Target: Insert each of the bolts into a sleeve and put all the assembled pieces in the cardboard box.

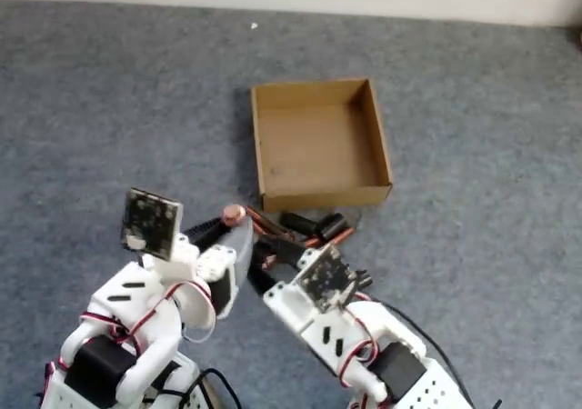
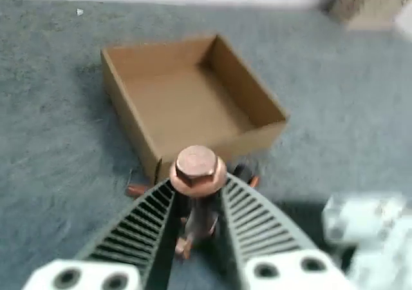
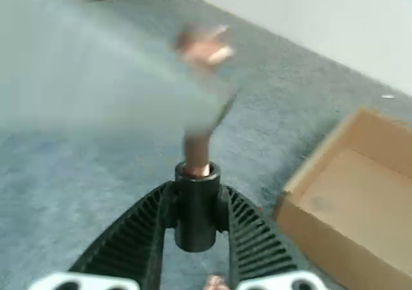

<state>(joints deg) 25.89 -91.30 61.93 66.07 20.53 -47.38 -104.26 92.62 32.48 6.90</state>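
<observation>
**Bolt-to-sleeve mating, held above the surface [image 1: 473, 154], in front of the cardboard box [image 1: 318, 191].**
Left claw [image 2: 196, 187] pinches a copper hex bolt [image 2: 197, 167] by its shank. Right claw [image 3: 196, 190] pinches a black sleeve [image 3: 195, 209], with the bolt's tip at the sleeve's mouth. The box is empty, and loose bolts and sleeves [image 1: 314, 223] lie just before it. Risks: a tilted shank could jam in the bore, lever the sleeve out of its pinch, or drop either part.
</observation>
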